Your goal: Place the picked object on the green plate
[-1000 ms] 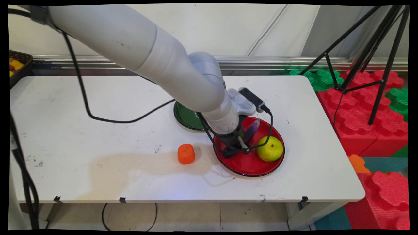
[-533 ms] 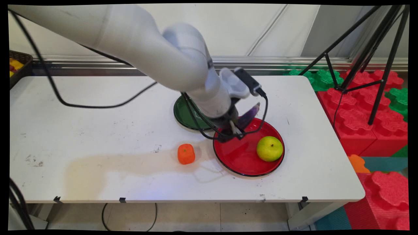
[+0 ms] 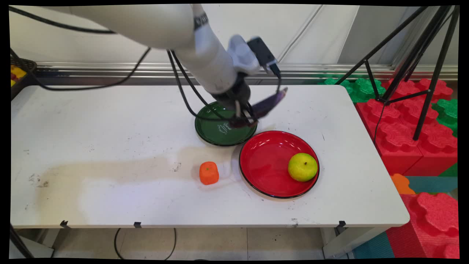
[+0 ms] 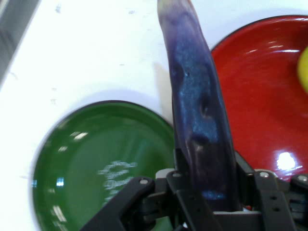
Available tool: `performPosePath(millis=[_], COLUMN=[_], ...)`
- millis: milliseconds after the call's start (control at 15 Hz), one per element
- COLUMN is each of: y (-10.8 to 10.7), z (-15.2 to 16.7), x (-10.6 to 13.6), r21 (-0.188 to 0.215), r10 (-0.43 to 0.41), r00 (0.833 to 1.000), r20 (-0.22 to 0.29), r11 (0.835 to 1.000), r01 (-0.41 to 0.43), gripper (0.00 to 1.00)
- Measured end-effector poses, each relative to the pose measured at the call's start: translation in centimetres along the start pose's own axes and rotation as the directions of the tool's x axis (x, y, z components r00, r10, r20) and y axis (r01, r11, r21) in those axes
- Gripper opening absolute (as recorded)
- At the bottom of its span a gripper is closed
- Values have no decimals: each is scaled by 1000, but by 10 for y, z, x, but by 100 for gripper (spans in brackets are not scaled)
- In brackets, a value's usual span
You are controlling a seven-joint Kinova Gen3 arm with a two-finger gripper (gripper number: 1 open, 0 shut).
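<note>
My gripper is shut on a purple eggplant, held in the air above the right rim of the green plate. In the hand view the eggplant runs up the middle from between the fingers, with the green plate at the lower left and the red plate at the right. The red plate lies right of and nearer than the green one and carries a yellow-green apple. The eggplant tilts up to the right.
An orange persimmon-like fruit sits on the table left of the red plate. A dark basket with fruit stands at the far left edge. A black tripod and red and green foam blocks are beside the table's right end.
The gripper has lifted the eggplant off the red plate and carried it up and back-left, to above the green plate's right rim. The apple and orange fruit have stayed put.
</note>
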Motion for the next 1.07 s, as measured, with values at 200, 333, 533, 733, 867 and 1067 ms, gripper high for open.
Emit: performPosePath(millis=[200, 333, 533, 733, 867, 1067], y=[-22, -39, -67, -84, -97, -112], z=[-9, -11, -5, 7, 19, 38], x=[0, 0, -1, -3, -5, -10], r21=[20, 33, 40, 35, 28, 14], r10=[47, 85, 164, 221, 261, 305], r00=[999, 996, 986, 974, 963, 948], r20=[-3, 0, 21, 43, 64, 95], r11=[999, 996, 986, 974, 964, 951], r01=[-47, -85, -165, -223, -263, -308], gripper=[0, 0, 0, 0, 0, 0])
